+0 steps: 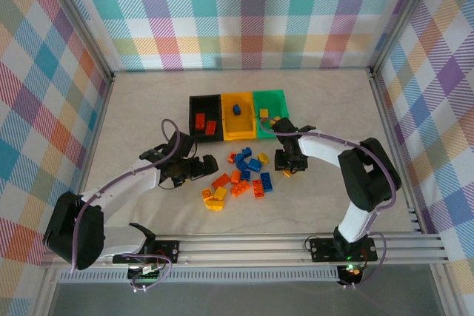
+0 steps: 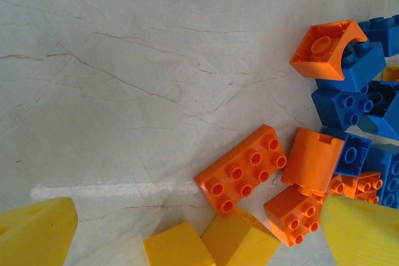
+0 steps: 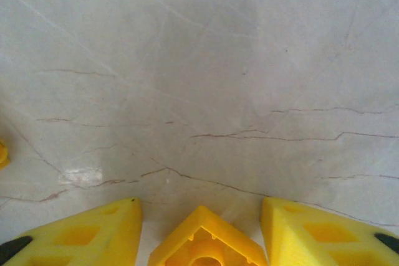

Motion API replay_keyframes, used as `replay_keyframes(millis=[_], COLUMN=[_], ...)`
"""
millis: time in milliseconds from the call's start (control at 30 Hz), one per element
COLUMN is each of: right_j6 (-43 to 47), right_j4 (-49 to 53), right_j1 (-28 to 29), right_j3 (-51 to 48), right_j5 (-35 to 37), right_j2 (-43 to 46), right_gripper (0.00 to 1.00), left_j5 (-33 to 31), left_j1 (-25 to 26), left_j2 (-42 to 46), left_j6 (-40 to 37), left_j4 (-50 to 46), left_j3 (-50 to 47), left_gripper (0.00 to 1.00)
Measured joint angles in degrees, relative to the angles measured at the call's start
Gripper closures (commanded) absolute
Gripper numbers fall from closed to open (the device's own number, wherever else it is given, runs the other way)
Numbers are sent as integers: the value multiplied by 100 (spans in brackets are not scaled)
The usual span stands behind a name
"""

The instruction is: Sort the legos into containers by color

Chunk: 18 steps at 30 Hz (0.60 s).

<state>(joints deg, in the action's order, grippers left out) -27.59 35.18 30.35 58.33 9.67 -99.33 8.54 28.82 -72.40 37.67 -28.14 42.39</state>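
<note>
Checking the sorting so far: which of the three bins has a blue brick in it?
The yellow bin, middle of the row: one blue brick lies in it. The black bin holds red-orange bricks, the green bin yellow bricks.

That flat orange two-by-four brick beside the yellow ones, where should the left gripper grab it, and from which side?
Probably grip the orange two-by-four brick across its long side walls at mid-length, coming straight down. It lies flat, studs up, diagonally, so turn the left gripper to match. Its upper-left wall faces bare table; orange pieces crowd the other, so it's tight.
</note>
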Motion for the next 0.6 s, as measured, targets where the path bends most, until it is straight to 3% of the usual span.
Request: replay_keyframes(millis=[400, 433, 533, 600], right_j6=[105, 109, 125, 212], right_j4=[-66, -61, -4, 61], right_j1=[0, 0, 0, 0], right_j3=[-9, -7, 46, 149], right_j5=[2, -11, -70, -92], right_j2=[225, 302, 544, 597], right_gripper=[60, 59, 38, 32], left_j5=[0, 2, 2, 4], left_j1=[0, 0, 0, 0], left_j2=[-109, -114, -116, -116], left_j6=[-2, -4, -4, -4], left_j4=[2, 4, 4, 4], left_j3=[0, 0, 0, 0], left_gripper=[0, 0, 0, 0])
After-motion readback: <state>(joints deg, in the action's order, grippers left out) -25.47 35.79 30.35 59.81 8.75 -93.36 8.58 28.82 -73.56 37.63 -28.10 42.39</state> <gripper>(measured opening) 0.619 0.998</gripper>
